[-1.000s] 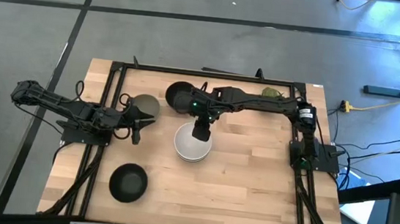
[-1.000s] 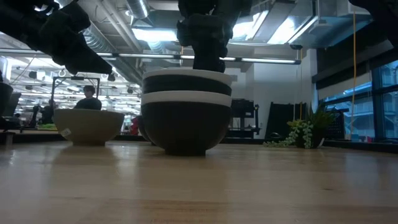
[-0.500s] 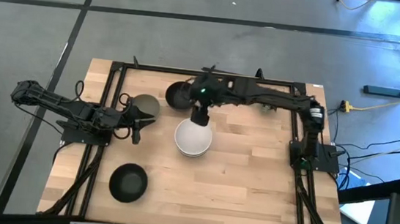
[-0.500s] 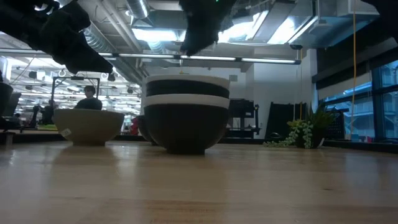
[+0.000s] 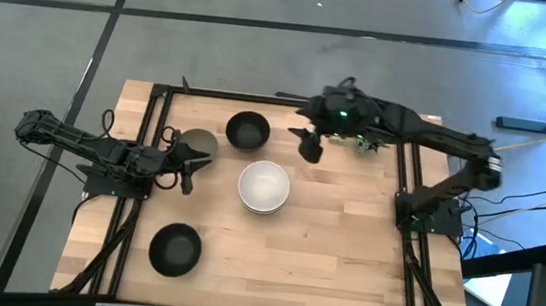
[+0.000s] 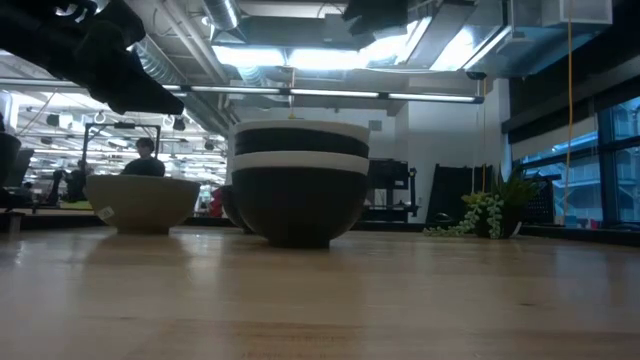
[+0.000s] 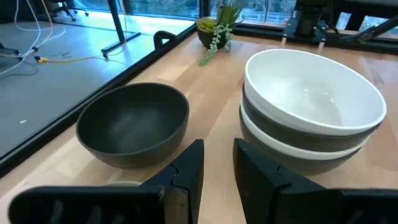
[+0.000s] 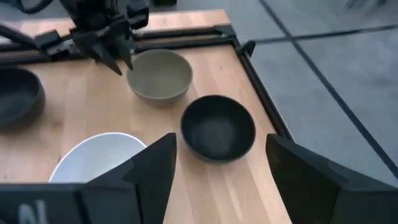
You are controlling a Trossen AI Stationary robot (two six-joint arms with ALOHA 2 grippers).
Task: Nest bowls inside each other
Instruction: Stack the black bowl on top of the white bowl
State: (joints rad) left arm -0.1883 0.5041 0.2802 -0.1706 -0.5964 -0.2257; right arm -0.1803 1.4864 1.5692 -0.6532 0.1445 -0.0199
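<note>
1. White and black layers make up the stack [image 5: 264,188] seen from above at the table's middle, a white bowl uppermost. Behind it sits a black bowl [image 5: 248,130]; the grey-green bowl [image 5: 196,145] lies to the stack's left, and a second black bowl [image 5: 175,249] lies left of and nearer than it. The right gripper [image 5: 307,142] is held empty behind and right of the stack, and the left gripper [image 5: 187,164] waits at the grey-green bowl.

2. From table height, the stack [image 6: 298,182] is shown banded and seated level. The bowls are judged rigid, smooth, probably breakable, and light enough for a pinch on the rim.

3. In the left wrist view, that gripper's fingers [image 7: 186,177] are nearly pressed together, gripping nothing.

4. In the right wrist view, the fingers [image 8: 152,168] are spread wide, with the black bowl [image 8: 218,127] between them and beyond; one wall would best be taken across the lip.
</note>
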